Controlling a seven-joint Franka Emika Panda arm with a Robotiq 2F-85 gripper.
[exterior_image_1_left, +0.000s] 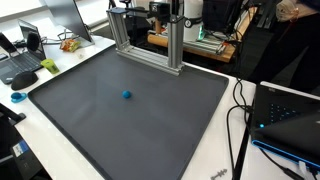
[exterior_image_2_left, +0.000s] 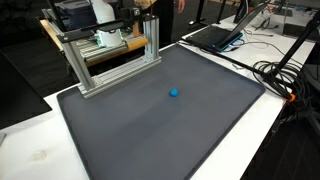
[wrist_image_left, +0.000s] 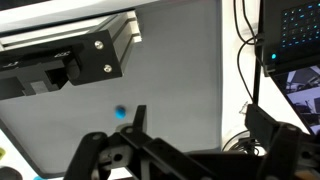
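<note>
While the gripper (wrist_image_left: 195, 150) hangs high over the mat (exterior_image_1_left: 150, 130), jaws wide and empty, the ball (exterior_image_1_left: 127, 96) sits alone mid-mat, well apart from the frame (exterior_image_1_left: 176, 45). Looks like pre-approach. Next move calls for centring over the ball, which lies off to one side in the wrist view, then a straight descent.

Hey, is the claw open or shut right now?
Open. In the wrist view the claw shows its fingers spread wide with only bare mat and a strip of table with cables between them; the blue ball lies outside that gap.
</note>
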